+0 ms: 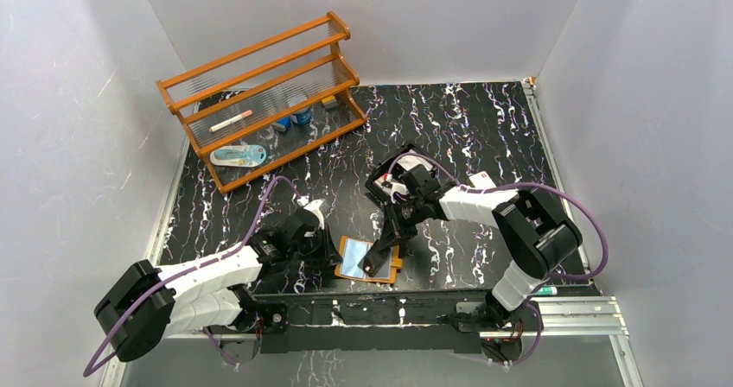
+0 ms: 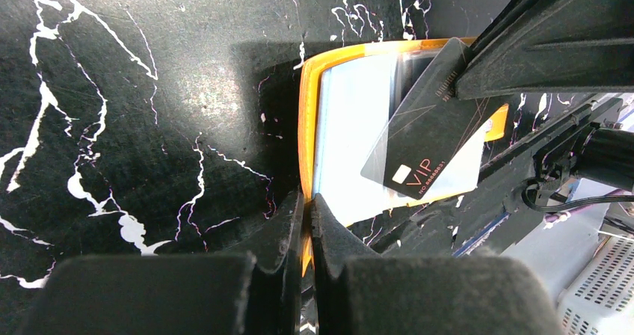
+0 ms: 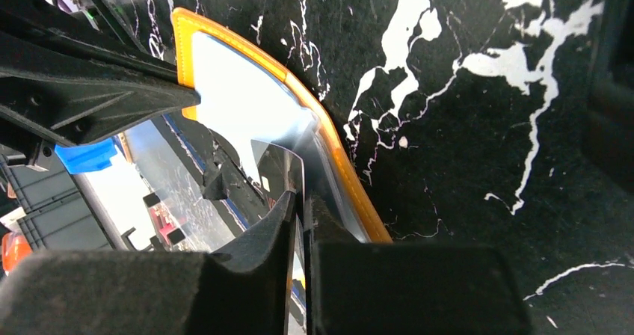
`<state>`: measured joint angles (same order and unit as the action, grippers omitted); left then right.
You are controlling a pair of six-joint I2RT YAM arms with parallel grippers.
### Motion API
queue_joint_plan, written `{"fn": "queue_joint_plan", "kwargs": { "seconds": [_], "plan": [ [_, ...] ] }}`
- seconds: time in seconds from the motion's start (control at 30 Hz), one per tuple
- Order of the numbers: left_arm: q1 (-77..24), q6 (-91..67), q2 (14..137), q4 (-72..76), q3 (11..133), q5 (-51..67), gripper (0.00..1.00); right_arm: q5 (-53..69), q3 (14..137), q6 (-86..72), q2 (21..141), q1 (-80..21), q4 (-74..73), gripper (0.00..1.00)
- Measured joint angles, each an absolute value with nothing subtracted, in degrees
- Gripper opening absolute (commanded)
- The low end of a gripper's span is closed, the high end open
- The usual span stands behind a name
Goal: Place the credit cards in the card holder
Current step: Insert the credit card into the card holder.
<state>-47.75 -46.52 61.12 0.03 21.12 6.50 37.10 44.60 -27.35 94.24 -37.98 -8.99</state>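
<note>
**Operator:** Why is the left arm sitting so low by the bases?

**Spotter:** Your left gripper (image 2: 308, 200) is closed on the orange left rim of the card holder (image 2: 305, 118). The holder lies open and flat on the table (image 1: 484, 136), just ahead of the arm bases. I'd judge the pinch is there to pin the holder, so it can't slide while a card goes in.

**Operator:** And the card itself?

**Spotter:** The black credit card (image 2: 422, 144) hangs tilted over the clear sleeve. Its lower corner is down near the plastic and its raised end is between the fingers of your right gripper (image 3: 301, 204). Those jaws stand almost together, with the card's thin edge in the slit between them. Holding it by the far end leaves the leading corner free to find the sleeve mouth. I can't tell whether that corner is under the plastic or only resting on top.

**Operator:** Anything farther out to mind?

**Spotter:** The wooden rack (image 1: 259, 102) at the back left, well apart from your work, and the open black case close behind your right gripper. A white card also lies on the table behind your right arm.
</note>
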Motion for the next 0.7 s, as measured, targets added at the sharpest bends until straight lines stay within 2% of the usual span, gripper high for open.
{"fn": "queue_joint_plan", "kwargs": {
  "seconds": [0.7],
  "plan": [
    [-47.7, -40.8, 62.4, 0.2, 21.9, 7.6, 0.0, 34.6, 53.5, -21.3, 101.3, -42.6, -17.9, 0.12]
  ]
}}
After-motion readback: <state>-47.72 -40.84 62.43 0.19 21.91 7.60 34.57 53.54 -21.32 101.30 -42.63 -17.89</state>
